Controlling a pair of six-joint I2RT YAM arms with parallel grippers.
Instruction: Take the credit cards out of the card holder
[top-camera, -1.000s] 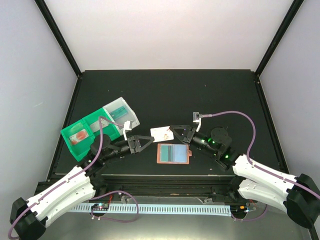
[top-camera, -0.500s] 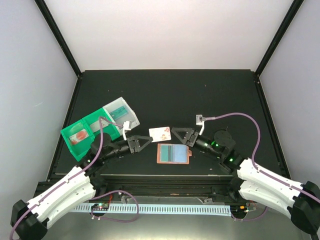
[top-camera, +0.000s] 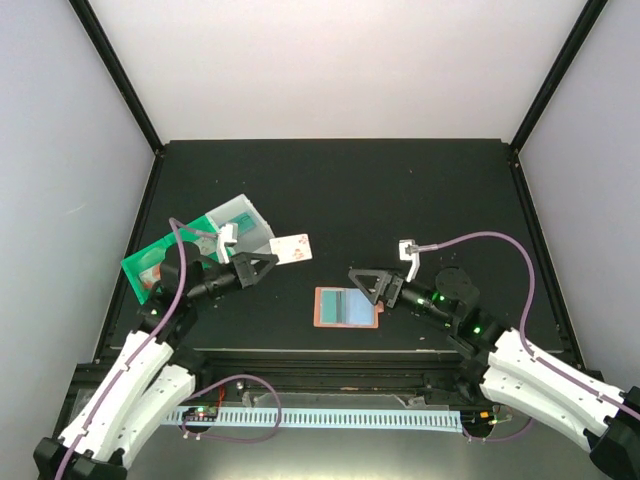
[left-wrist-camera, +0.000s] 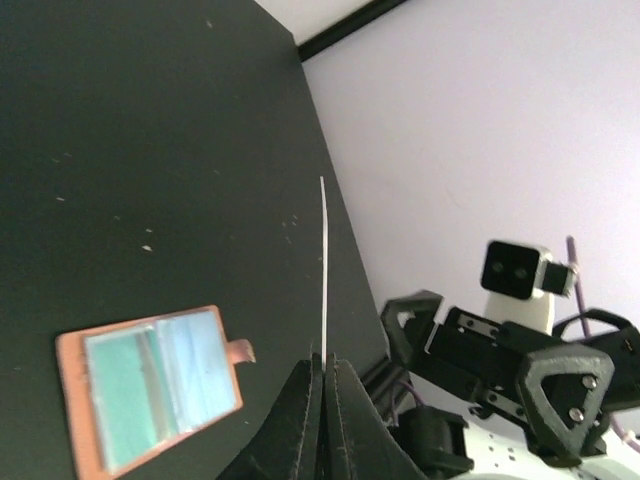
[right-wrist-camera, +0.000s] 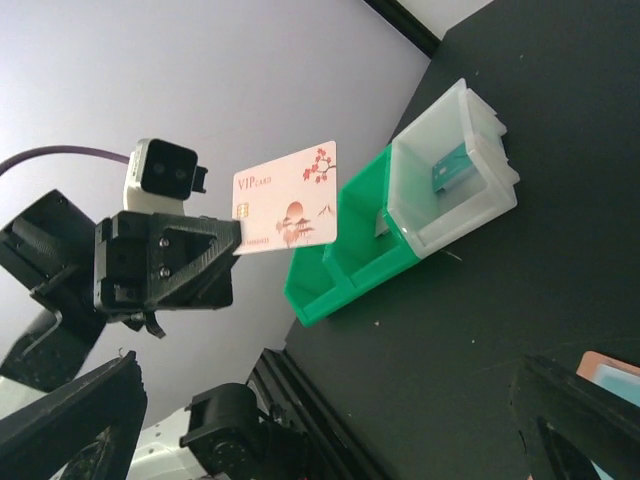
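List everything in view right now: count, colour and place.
Salmon-brown leather-like bifold card holder: one, open flat, front-centre of table.
Thin plastic cards in its pockets: two, teal and grey-blue, side by side.
Pale plastic VIP card: one, white with red blossoms, held in the air near the tray.
Plastic compartment tray: one, green with white end section, table's left.
Teal card-like piece: one, lying in the white section.
Flat table: one, black.
Left arm: one, white-black, jaws shut on VIP card.
Right arm: one, white-black, jaws open beside holder.
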